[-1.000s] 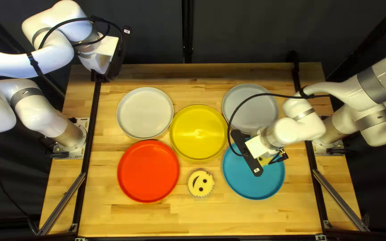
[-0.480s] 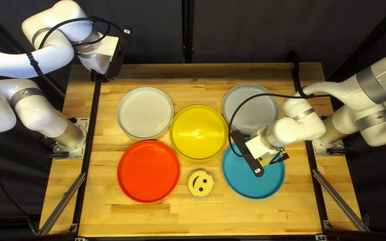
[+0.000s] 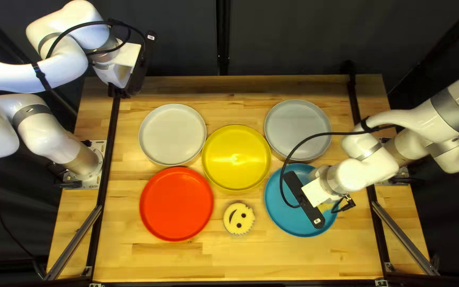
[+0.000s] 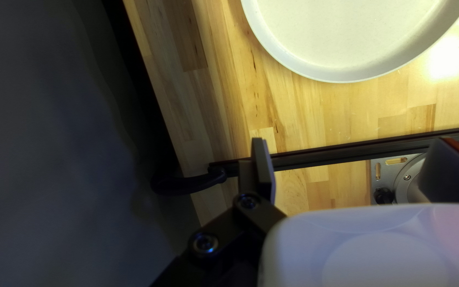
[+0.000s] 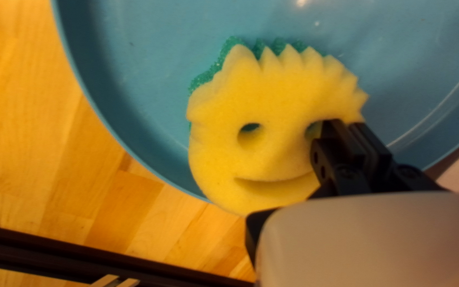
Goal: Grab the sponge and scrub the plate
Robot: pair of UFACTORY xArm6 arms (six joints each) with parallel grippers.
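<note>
1. Currently, my right gripper (image 3: pixel 306 204) is closed on the edge of the yellow sponge (image 5: pixel 272 101), one finger in its eye hole.
2. The sponge lies over the blue plate (image 5: pixel 150 58), crossing its rim; nearly round, it has no clear long axis, and its spikes point left, away from my gripper.
3. The right wrist view reveals its smile and green backing (image 5: pixel 206 77); the top left view adds a second smiling sponge (image 3: pixel 238 219) beside that plate.
4. My left gripper (image 3: pixel 134 74) stands open.

pass: along table's (image 3: pixel 213 266) near edge | block: right arm (image 3: pixel 365 170) over blue plate (image 3: pixel 293 226) | beneath: hard to judge
</note>
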